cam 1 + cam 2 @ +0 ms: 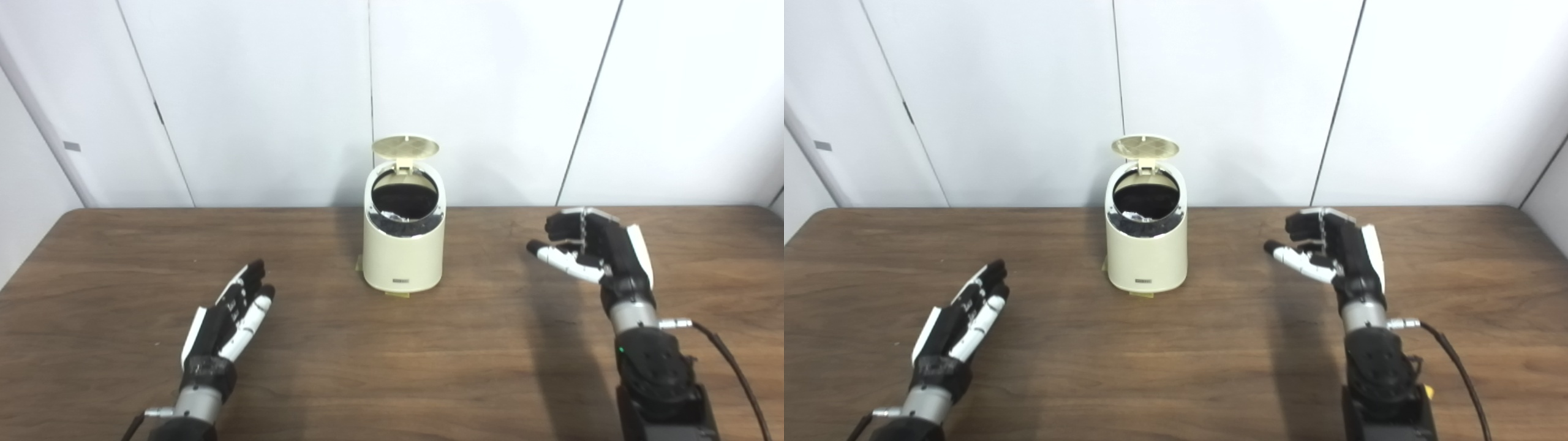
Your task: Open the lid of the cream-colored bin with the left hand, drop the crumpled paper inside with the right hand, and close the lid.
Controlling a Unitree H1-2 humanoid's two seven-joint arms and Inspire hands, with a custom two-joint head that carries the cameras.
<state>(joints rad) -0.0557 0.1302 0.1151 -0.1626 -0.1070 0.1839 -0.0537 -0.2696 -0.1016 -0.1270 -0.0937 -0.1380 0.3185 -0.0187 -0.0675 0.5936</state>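
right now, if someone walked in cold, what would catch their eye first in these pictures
First the cream-colored bin at the middle back of the wooden table, its round lid flipped up and the dark inside showing. Then the two black-and-white hands either side of it: the left hand held above the table with fingers stretched out, the right hand raised, fingers curled, holding nothing.

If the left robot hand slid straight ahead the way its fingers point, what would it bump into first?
Probably the wall behind the table. The left robot hand points up and to the right across the bare table, toward the wall left of the bin. It might just slip past the bin's left side; depth is hard to judge.
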